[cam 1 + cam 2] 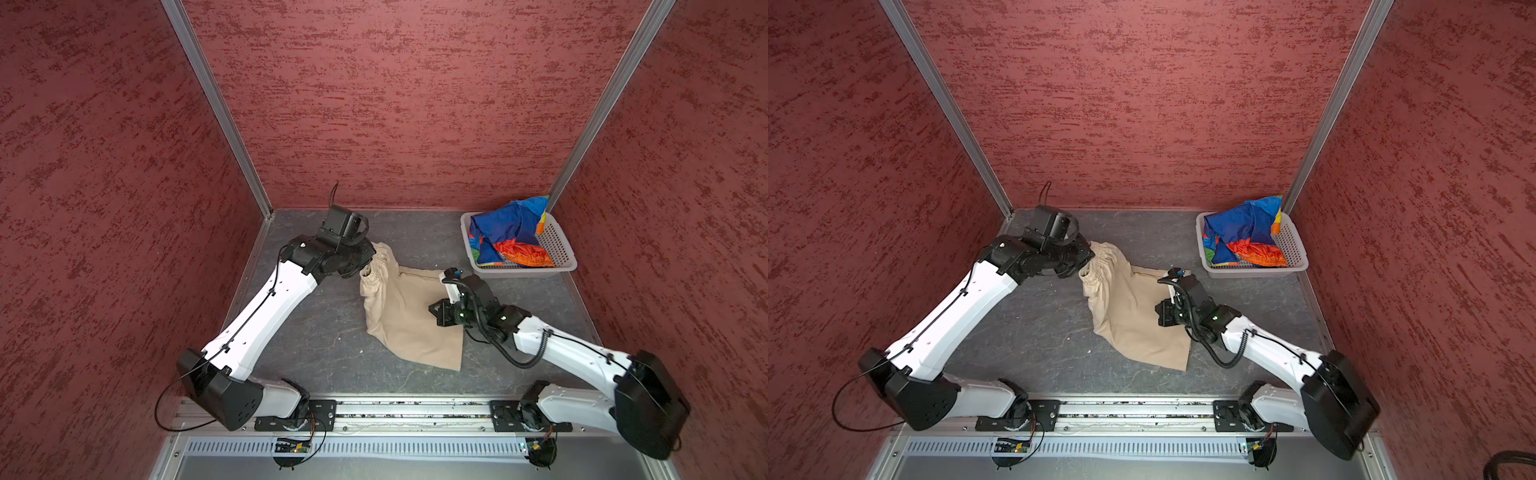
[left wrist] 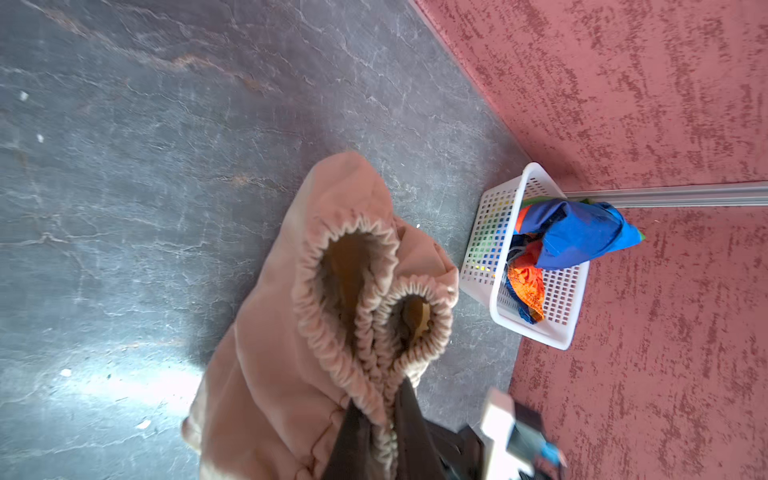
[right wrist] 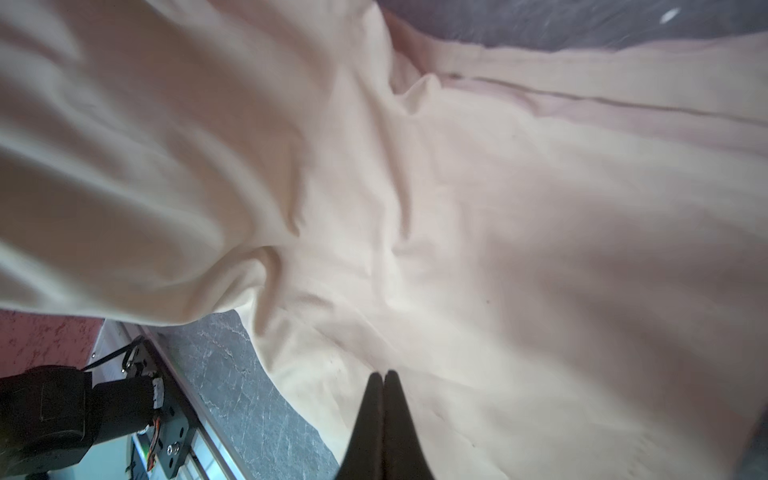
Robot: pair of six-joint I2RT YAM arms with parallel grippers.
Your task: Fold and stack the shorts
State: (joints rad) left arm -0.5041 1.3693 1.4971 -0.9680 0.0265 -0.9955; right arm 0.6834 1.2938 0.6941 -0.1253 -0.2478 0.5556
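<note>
On the gray counter [image 1: 316, 332], the beige shorts [image 1: 399, 316] lie in the middle. A white basket [image 1: 528, 272] in the far right corner holds the bunched rainbow shorts [image 1: 507, 232]. The left gripper [image 2: 380, 415] is clamped on the beige waistband, and the right gripper [image 3: 383, 376] is pressed together, tips above the beige cloth.

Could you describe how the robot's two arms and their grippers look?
The left arm and the right arm have white shells with black joints and black boxy elbows. Black cables run along both. The left gripper and the right gripper have dark, tapered fingers.
</note>
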